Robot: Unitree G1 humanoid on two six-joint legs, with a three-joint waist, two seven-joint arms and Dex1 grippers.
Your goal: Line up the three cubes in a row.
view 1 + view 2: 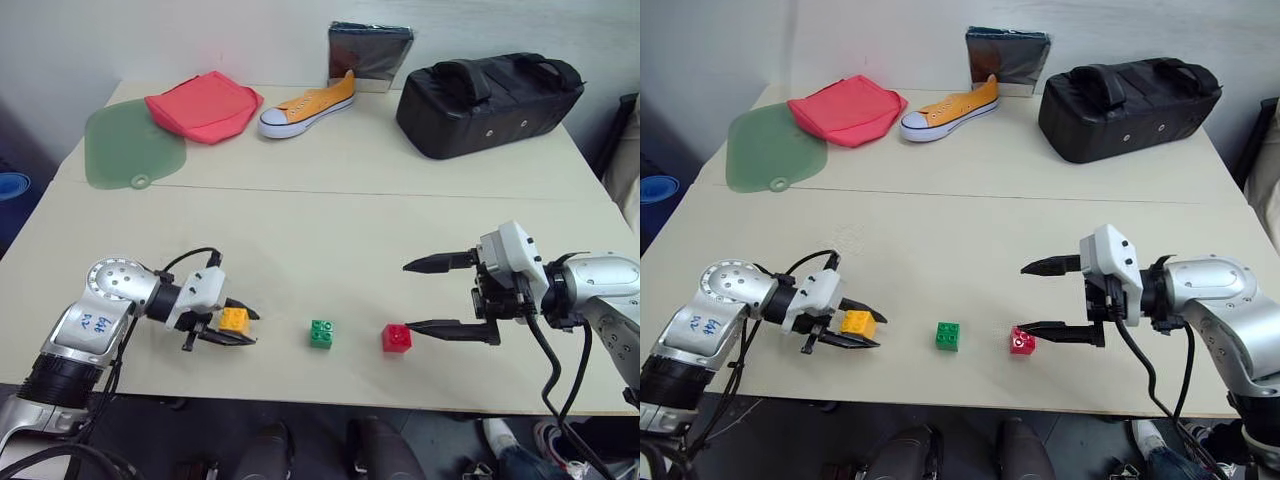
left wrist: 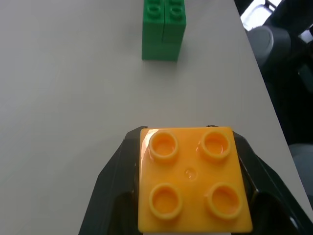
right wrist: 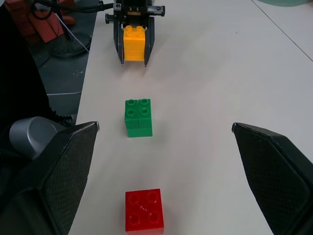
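Your left gripper [image 1: 232, 327] is clenched on the yellow cube [image 1: 234, 319], its 2 black fingers [image 2: 113, 171] pressed against opposite sides of the block, studs facing up. From the head camera it sits low over the near edge of the table [image 1: 330, 210], on your left side.

The green cube [image 1: 322, 333] rests on the table to the right of the yellow one, apart from it. The red cube [image 1: 396, 338] rests further right again, apart from the green. In the right wrist view the 3 cubes fall roughly along 1 line running away from that gripper: red nearest, green in the middle, yellow farthest.

Your right gripper [image 1: 428, 296] is released, jaws spread wide and holding nothing. Its lower finger points at the red cube and ends just beside it; you cannot tell whether they touch.

At the far side of the table you have an orange sneaker [image 1: 307, 105], a black bag [image 1: 488, 100], a red cloth [image 1: 204, 105] and a green mat [image 1: 132, 147].
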